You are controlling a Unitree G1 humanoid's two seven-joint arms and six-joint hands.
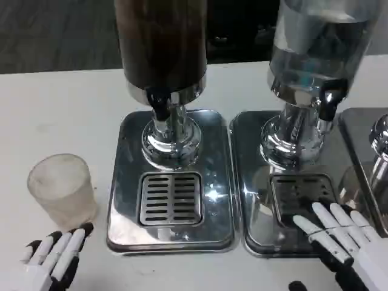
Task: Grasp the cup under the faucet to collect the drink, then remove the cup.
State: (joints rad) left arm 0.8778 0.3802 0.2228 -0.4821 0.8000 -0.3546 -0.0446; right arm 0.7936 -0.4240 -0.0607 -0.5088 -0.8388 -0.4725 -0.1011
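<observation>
A frosted translucent cup (61,190) stands upright on the white table, left of the dispensers. My left hand (53,257) lies just below it near the front edge, fingers apart, holding nothing. The dark drink dispenser has its black faucet (159,103) above a slotted drip grille (171,198), and no cup stands there. My right hand (343,238) hovers with spread fingers above the front of the second dispenser's base, over its drip grille (301,194). That hand is empty too.
The clear-tank dispenser (315,54) with a black tap (330,100) stands at the right on a chrome base (254,182). Part of a third chrome dispenser (379,151) shows at the far right. The dark dispenser's tray (124,182) lies beside the cup.
</observation>
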